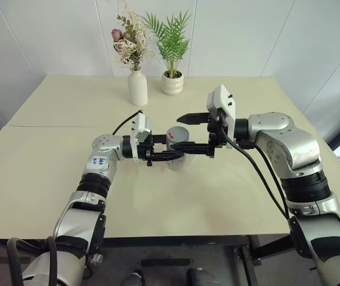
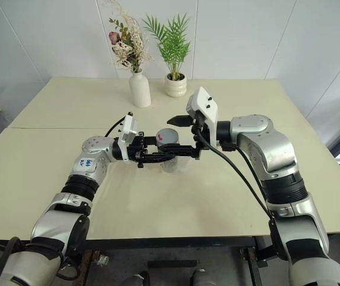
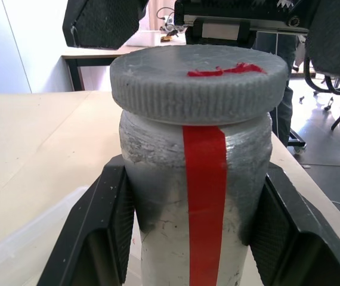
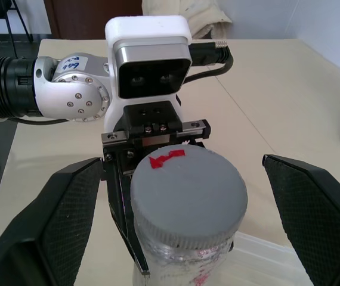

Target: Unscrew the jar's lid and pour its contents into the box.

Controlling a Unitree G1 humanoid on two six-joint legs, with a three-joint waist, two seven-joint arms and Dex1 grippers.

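Left gripper (image 3: 197, 238): black fingers clamped on the body of the silvery-grey, red-striped jar (image 3: 197, 196), holding it upright above the beige table (image 1: 51, 173) so it cannot turn.

Right gripper (image 4: 185, 220): jaws spread wide either side of the ribbed grey red-marked lid (image 4: 188, 193), not touching, seemingly placed to close and twist.

Clear plastic box (image 4: 265, 259): on the table under the jar, apparently positioned for pouring.

Silver-grey metal arms with black ribbed joint bands, each ending in a white boxy wrist camera (image 4: 148, 56) and textured black wedge fingers (image 4: 313, 208). Black cables loop along both forearms; a blue-scribbled white sticker (image 1: 100, 161) marks the left.
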